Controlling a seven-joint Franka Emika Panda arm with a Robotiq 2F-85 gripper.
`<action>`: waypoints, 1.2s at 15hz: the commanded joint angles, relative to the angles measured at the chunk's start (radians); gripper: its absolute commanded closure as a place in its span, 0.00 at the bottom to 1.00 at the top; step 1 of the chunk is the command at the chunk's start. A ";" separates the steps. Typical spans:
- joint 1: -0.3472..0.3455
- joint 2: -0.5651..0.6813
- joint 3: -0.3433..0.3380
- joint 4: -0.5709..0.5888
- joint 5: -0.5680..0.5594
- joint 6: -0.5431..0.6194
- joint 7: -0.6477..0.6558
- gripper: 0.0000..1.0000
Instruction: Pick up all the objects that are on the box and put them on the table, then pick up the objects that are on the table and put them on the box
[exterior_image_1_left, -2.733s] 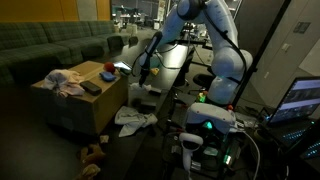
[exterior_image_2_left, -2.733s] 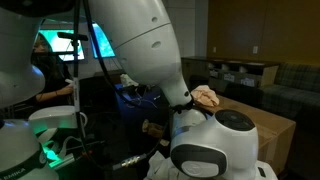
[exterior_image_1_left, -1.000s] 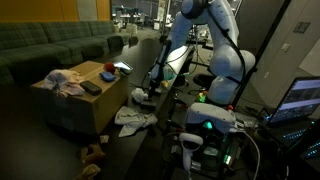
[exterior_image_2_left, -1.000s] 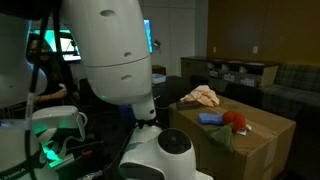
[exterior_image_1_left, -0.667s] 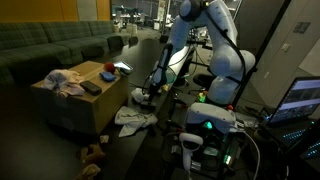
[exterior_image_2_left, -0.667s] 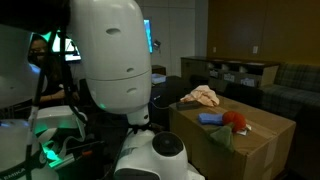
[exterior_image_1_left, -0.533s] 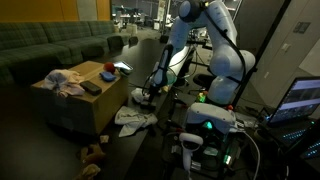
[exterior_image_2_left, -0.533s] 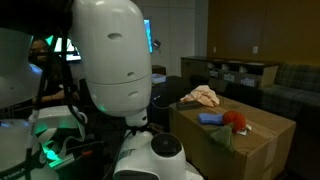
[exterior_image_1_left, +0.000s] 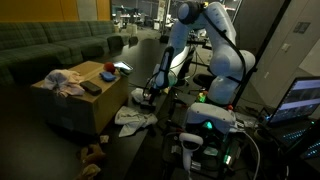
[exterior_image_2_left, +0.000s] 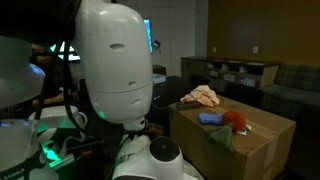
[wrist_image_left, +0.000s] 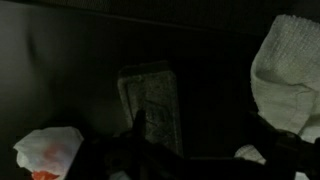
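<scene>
Dim, grainy frames (wrist view darkest)

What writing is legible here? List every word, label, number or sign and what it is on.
None can be read.
Laptop screen: lit, content too small.
Cardboard box: no print visible.
Flat slab in wrist view: too dark and blurred.

place: office lounge | signs: green sofa (exterior_image_1_left: 50, 45), lit screen (exterior_image_1_left: 305, 98) (dim room)
</scene>
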 joint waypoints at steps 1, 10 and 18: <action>0.002 0.030 -0.016 0.026 -0.038 0.027 0.028 0.00; -0.023 0.058 -0.013 0.083 -0.045 0.006 0.022 0.00; -0.021 0.094 -0.027 0.141 -0.044 -0.002 0.023 0.00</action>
